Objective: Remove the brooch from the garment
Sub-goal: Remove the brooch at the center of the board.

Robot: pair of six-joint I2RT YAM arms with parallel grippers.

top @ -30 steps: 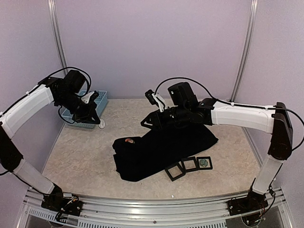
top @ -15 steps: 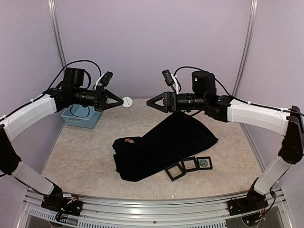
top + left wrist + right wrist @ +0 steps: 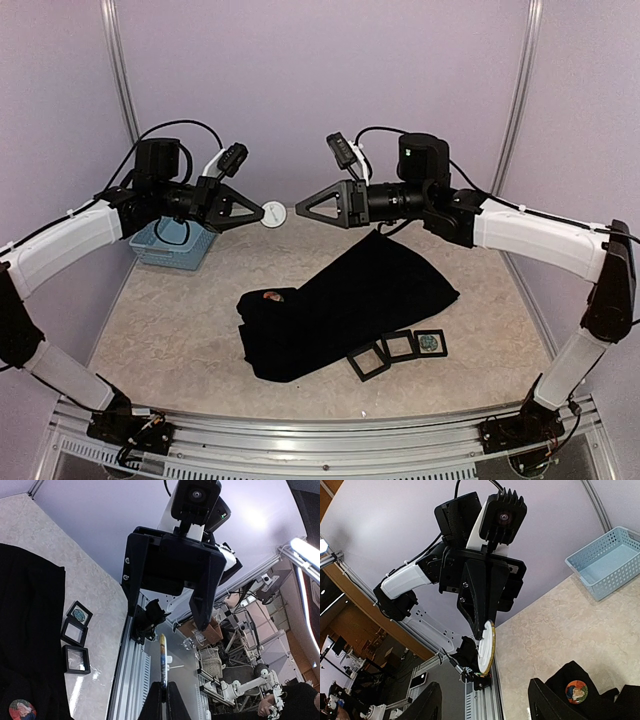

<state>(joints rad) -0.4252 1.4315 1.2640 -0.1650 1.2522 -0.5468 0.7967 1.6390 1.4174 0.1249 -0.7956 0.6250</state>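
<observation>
Overhead and two facing wrist views
Left wrist faces the right gripper (image 3: 165, 620), right wrist the left gripper (image 3: 481, 630); all see the garment (image 3: 350, 300).

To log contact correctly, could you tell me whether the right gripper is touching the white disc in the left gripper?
Apart. In the right wrist view, the white disc in the left gripper sits beyond the right gripper's open fingers, clear space between.

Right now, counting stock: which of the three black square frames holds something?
The rightmost frame in the top view: a round bluish piece sits inside; the other two look empty.
</observation>
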